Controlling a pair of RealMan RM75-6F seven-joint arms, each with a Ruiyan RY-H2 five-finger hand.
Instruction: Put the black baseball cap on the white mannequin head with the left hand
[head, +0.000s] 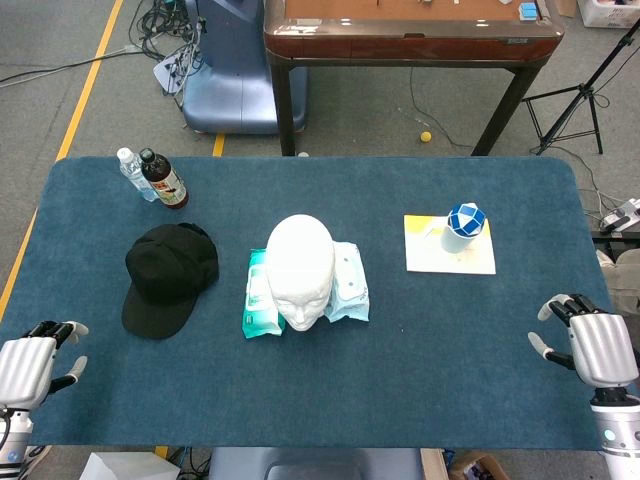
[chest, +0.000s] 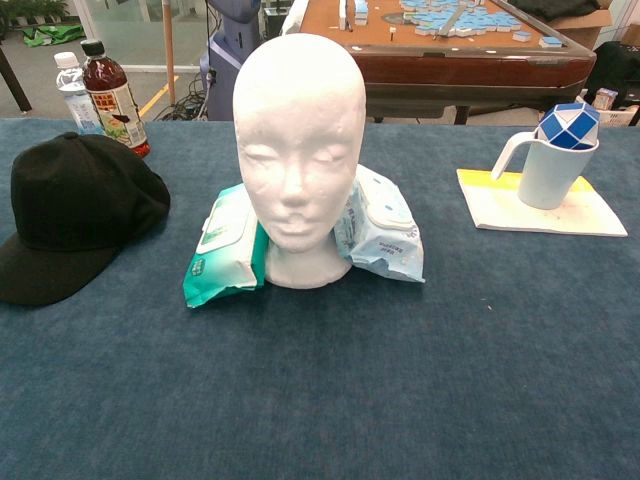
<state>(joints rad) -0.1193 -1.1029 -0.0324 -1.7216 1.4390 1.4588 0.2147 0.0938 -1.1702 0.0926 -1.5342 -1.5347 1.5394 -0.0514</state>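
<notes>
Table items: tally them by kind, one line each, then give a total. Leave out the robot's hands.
Caps: 1, the black baseball cap
Mannequin heads: 1, the white mannequin head
Bottles: 2, the dark bottle and the clear bottle
Wipe packs: 2, the green pack and the light blue pack
Mugs: 1, the mug holding a blue-and-white puzzle toy
Puzzle toys: 1
Paper sheets: 1, the sheet under the mug
Total: 9
</notes>
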